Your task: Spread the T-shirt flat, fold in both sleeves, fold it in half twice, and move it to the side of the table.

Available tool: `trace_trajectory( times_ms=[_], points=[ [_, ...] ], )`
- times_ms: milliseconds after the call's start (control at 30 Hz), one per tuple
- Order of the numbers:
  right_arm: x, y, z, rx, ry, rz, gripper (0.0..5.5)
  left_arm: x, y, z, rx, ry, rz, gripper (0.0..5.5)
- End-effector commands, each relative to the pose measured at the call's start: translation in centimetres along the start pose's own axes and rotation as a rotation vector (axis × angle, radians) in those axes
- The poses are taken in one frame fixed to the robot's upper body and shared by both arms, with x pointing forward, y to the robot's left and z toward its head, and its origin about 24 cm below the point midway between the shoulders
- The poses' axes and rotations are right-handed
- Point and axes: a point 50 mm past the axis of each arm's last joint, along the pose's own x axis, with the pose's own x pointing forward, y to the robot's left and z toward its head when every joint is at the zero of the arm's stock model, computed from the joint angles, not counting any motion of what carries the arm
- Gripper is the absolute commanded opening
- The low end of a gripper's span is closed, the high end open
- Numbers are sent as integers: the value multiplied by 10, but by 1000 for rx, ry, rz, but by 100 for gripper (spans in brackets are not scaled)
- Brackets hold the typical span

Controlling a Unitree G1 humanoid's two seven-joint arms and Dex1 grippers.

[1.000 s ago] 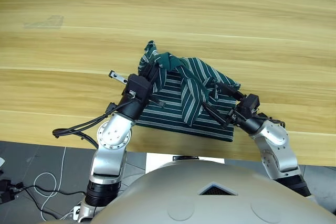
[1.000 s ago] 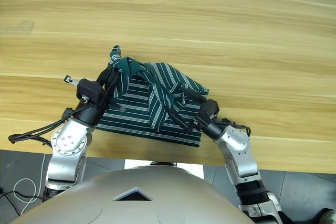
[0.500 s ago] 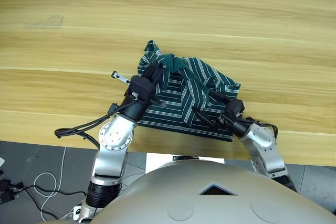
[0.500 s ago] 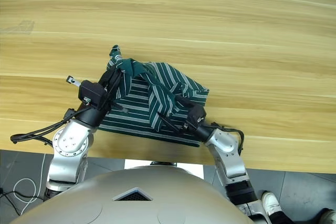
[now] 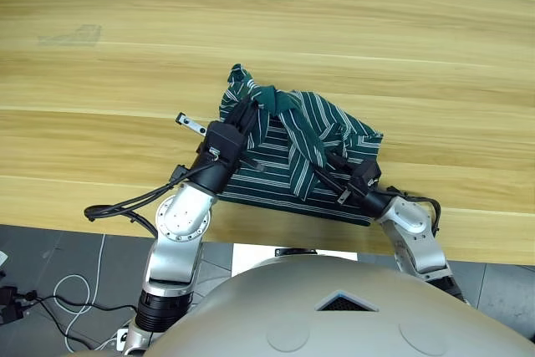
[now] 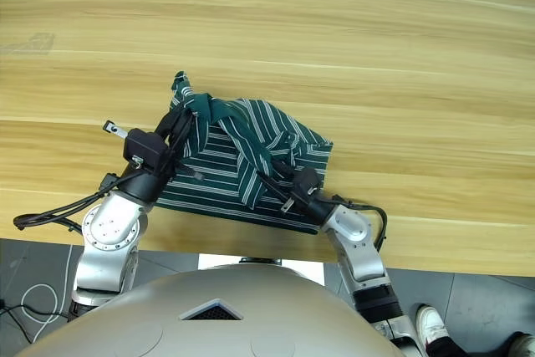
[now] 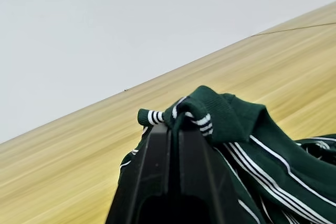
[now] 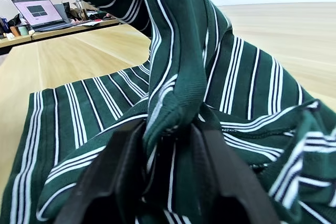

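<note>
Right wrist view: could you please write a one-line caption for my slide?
Right pincer grips a fold of the striped T-shirt, which lies crumpled on the wooden table.

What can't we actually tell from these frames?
- T-shirt sleeves: lost in the bunched folds, eye views.
- Left end effector tips: buried in the collar fabric, left wrist view.
- Right end effector grip depth: fabric drapes over it, right wrist view.

A pale wooden tabletop (image 5: 334, 22) stretches wide. A green, white-striped T-shirt (image 5: 269, 166) lies bunched near its front edge.
</note>
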Motion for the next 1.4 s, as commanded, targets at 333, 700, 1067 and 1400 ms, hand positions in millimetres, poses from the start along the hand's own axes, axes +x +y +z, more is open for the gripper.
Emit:
trace_trajectory(
  times_ms=[333, 700, 1067, 1400],
  points=[
    [2, -17, 12, -62, -31, -26, 2, 3, 14, -11, 82, 40, 33, 0],
    [-17, -72, 77, -162, -210, -144, 2, 2, 36, -10, 210, 49, 37, 0],
    [-31, -85, 169, -467, -280, -120, 2, -4, 84, 41, 540, 47, -108, 0],
    [2, -127, 213, -574, -250, -98, 2, 71, 131, 89, 650, 26, -243, 0]
  ],
)
